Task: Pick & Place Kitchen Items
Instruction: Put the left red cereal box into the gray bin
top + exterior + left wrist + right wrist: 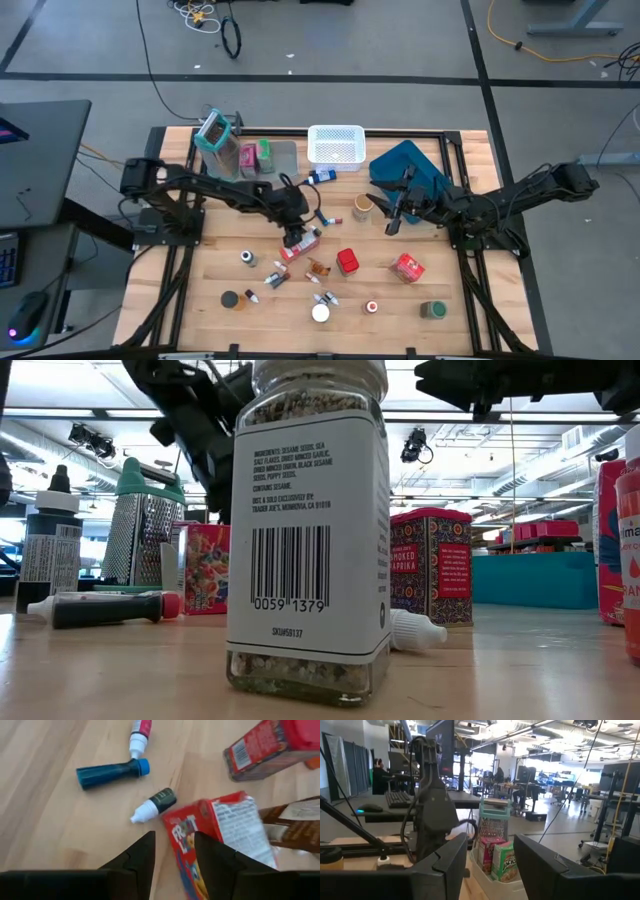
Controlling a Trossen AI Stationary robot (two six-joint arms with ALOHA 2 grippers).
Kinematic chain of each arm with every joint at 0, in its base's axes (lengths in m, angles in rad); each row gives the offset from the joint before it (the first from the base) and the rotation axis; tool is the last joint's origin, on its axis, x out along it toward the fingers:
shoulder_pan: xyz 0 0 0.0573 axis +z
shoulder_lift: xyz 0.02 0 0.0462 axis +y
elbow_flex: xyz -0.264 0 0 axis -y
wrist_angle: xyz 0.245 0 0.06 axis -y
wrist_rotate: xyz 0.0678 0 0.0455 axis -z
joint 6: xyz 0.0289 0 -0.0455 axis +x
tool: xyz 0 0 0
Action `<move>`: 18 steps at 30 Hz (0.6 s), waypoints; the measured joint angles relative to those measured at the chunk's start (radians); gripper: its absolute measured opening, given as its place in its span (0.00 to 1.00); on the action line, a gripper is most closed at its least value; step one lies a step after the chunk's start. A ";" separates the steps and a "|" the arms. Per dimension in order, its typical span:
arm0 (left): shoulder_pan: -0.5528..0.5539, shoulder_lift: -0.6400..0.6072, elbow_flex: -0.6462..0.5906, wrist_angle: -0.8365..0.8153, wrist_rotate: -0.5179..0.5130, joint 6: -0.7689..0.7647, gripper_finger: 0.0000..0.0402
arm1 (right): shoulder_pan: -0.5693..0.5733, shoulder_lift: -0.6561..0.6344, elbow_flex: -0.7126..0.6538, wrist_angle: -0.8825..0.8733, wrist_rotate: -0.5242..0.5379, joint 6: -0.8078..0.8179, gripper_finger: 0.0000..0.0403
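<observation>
Cereal carton (200,842), red, lies flat near the desk's (200,300) middle, its corner between the parted fingers of the left tool (174,851), ungripped. Right tool (392,222) hangs open toward the right edge, empty.

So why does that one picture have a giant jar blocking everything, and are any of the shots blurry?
Low view: the seasoning jar stands right at the lens, so it looms, yet its label is sharp. Left wrist view: soft, the cereal carton slightly smeared. Right wrist view: bright ceiling lights glare above. High view: even light, faint shadows.
</observation>
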 joint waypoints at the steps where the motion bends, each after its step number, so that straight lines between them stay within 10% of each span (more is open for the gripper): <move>1: 0.000 0.008 0.000 -0.005 -0.001 0.001 0.36 | 0.000 0.000 0.000 0.001 0.000 0.000 0.43; 18: -0.009 -0.140 0.001 -0.043 0.047 0.058 0.32 | 0.000 0.000 0.000 0.000 0.001 0.000 0.43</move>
